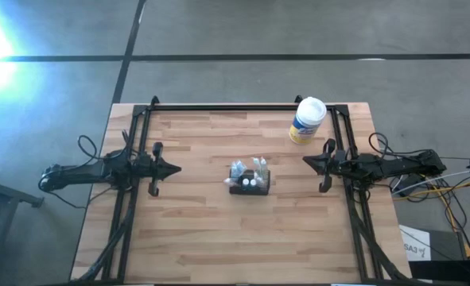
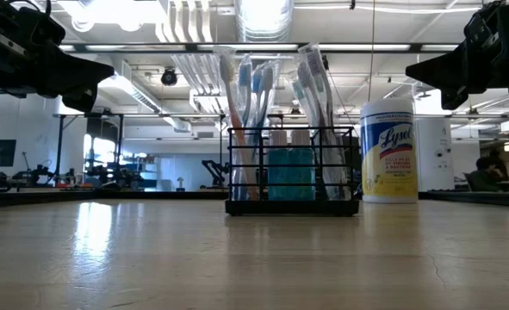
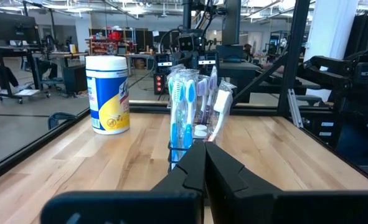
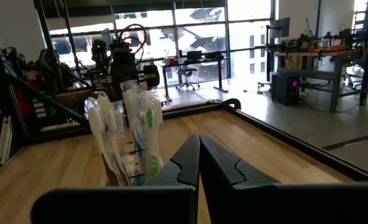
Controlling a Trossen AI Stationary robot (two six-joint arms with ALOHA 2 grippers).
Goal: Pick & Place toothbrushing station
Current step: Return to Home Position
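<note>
Centrally, toothbrushing station (image 1: pixel 250 183) stands; left jaws and right jaws closed.

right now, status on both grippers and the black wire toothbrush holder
Left gripper shut, empty, left side. Right gripper shut, empty, right side. Black wire holder mid-table, toothbrushes upright inside. White yellow-label canister apart, far right.

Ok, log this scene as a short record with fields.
holder: black wire rectangular toothbrush holder, mid-table
contents: plastic toothbrushes standing upright inside
left hand: shut, empty, left of the holder, clear of it
right hand: shut, empty, right of the holder, clear of it
other: white cylindrical wipes canister with yellow label, upright near the right arm, on the light wooden table
</note>
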